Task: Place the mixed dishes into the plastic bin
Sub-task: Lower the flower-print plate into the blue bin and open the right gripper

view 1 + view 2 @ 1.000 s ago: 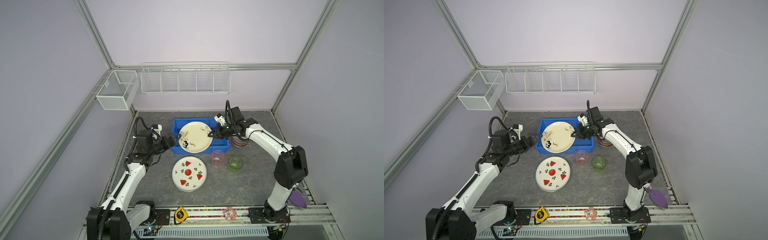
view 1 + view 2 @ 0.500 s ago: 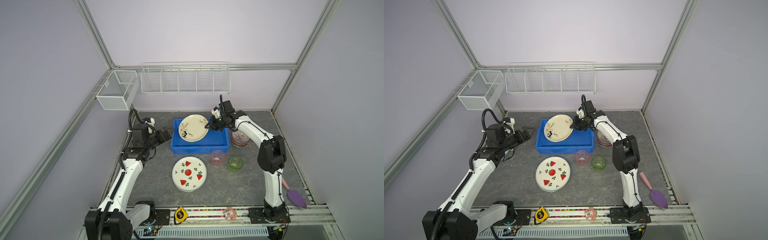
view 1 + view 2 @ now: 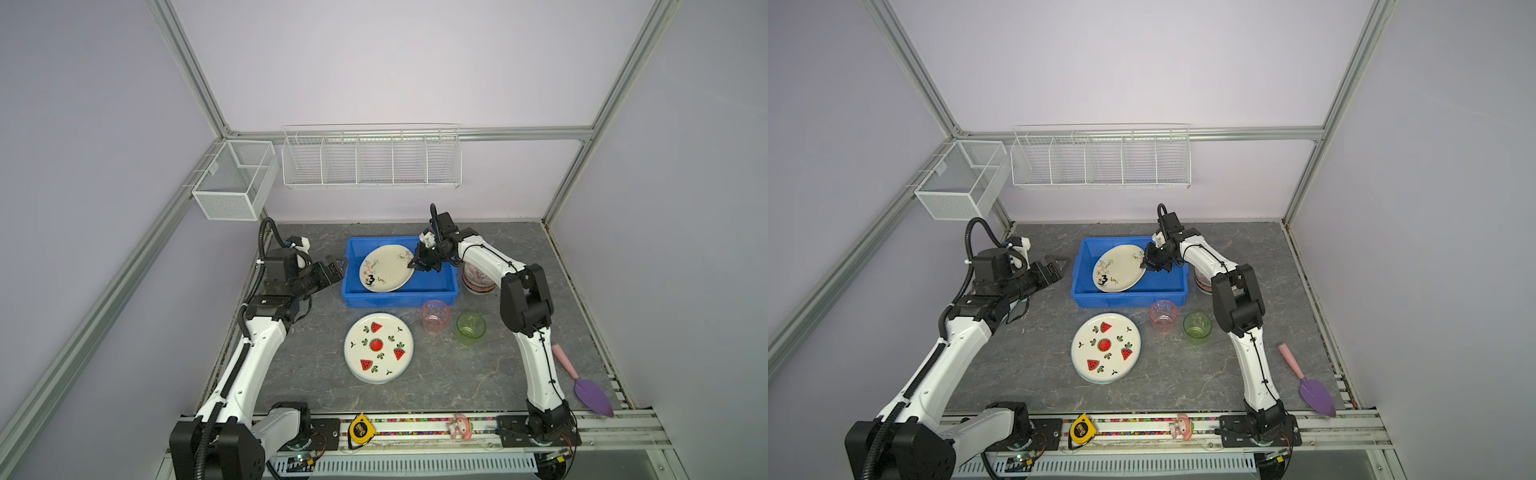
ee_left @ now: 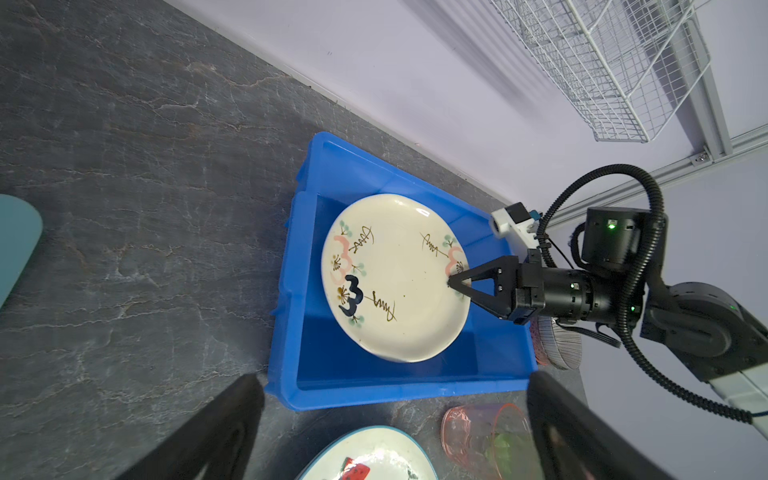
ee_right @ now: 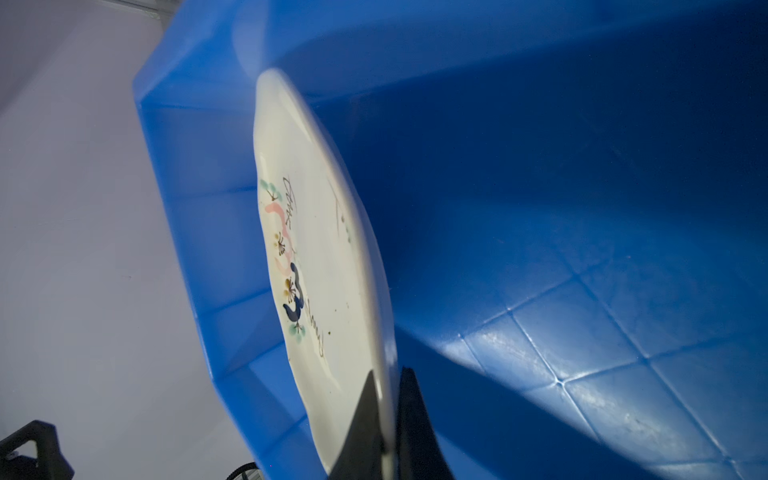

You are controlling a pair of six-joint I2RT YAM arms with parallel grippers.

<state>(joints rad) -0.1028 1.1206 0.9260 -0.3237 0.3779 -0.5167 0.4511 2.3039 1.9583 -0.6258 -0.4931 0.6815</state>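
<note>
The cream floral plate (image 3: 386, 268) (image 3: 1121, 268) (image 4: 395, 278) (image 5: 320, 270) hangs tilted inside the blue plastic bin (image 3: 399, 300) (image 3: 1129, 297) (image 4: 374, 395) (image 5: 540, 208). My right gripper (image 3: 412, 264) (image 3: 1143, 264) (image 4: 451, 282) (image 5: 388, 374) is shut on its right rim. My left gripper (image 3: 334, 266) (image 3: 1059, 264) (image 4: 392, 376) stands open and empty just left of the bin. In front of the bin are the watermelon plate (image 3: 379, 347) (image 3: 1105, 347), a pink cup (image 3: 435, 316) (image 3: 1163, 316) and a green cup (image 3: 471, 328) (image 3: 1197, 328). Stacked patterned bowls (image 3: 478, 278) (image 3: 1202, 282) stand right of the bin.
A purple scoop (image 3: 590, 390) lies at the front right. Two white wire baskets (image 3: 372, 158) (image 3: 232, 178) hang on the back and left walls. A yellow tape measure (image 3: 360, 430) and a pink figure (image 3: 459, 428) sit on the front rail. A teal shape (image 4: 16, 241) shows in the left wrist view.
The right gripper has carried the floral plate back and lowered it, tilted, into the bin. The left gripper has drawn back from the plate's left edge to outside the bin.
</note>
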